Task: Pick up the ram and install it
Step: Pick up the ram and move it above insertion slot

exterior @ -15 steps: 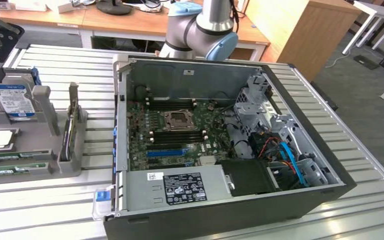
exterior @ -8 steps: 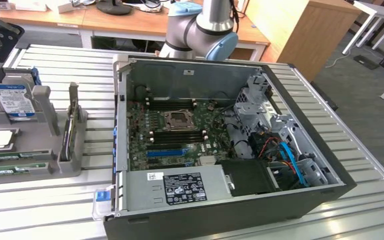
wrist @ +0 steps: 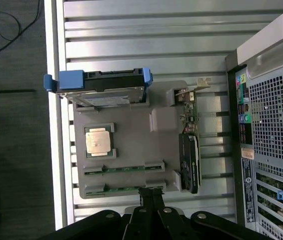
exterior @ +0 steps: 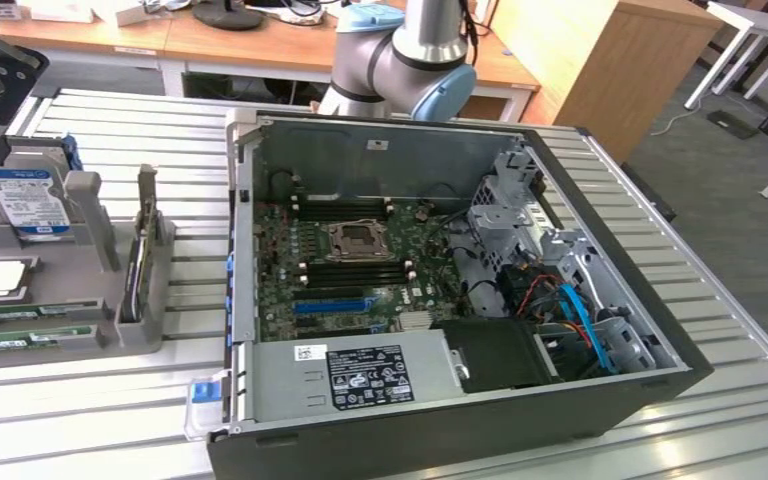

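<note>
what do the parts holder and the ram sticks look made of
Parts holder: likely matte grey plastic, by its dull, even, moulded look. Ram sticks: green circuit board, probably fibreglass laminate, seen edge-on as thin green strips in its slots.

arm (exterior: 404, 60): base upright | end effector (wrist: 151, 194): closed (jaws together), apparently pointing down
</note>
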Robot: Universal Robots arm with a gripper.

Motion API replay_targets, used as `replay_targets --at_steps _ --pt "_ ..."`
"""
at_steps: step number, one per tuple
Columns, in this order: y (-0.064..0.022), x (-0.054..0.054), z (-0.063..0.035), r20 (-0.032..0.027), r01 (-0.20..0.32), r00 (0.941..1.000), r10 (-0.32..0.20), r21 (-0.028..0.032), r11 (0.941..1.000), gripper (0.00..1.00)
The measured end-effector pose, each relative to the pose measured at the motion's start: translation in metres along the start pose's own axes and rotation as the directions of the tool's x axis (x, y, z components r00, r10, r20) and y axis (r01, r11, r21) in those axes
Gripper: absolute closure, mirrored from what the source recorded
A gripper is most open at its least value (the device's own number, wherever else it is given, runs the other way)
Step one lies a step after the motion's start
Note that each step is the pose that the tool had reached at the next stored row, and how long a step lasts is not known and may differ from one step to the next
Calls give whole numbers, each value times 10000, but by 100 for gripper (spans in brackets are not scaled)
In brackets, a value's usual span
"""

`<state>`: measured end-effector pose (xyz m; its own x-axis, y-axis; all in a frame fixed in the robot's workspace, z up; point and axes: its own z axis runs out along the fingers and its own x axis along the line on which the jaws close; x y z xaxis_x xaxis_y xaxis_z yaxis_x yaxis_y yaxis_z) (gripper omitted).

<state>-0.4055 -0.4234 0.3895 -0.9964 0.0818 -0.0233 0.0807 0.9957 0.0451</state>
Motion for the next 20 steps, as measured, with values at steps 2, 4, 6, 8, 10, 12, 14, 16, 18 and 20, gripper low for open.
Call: replay_targets --at_steps 2,4,6,8,10,12,14,16,18,20 --pt "0 0 0 0 4 10000 -4 0 10000 89" --pt "0 0 0 -3 55 10000 -55 -1 10000 89" --pt "0 1 0 -11 237 9997 -237 -5 9997 89" --pt "0 0 1 -25 571 9984 -571 -15 9984 89" --pt "0 0 2 -41 929 9957 -929 -24 9957 89" --pt "0 0 3 -57 1302 9915 -1302 -34 9915 89" --pt "0 0 5 -71 1658 9861 -1658 -45 9861 89" --pt "0 0 6 -85 2006 9796 -2006 -56 9797 89" --pt "0 0 7 -100 2372 9714 -2373 -68 9714 89" --pt "0 0 8 -114 2719 9622 -2720 -80 9623 89"
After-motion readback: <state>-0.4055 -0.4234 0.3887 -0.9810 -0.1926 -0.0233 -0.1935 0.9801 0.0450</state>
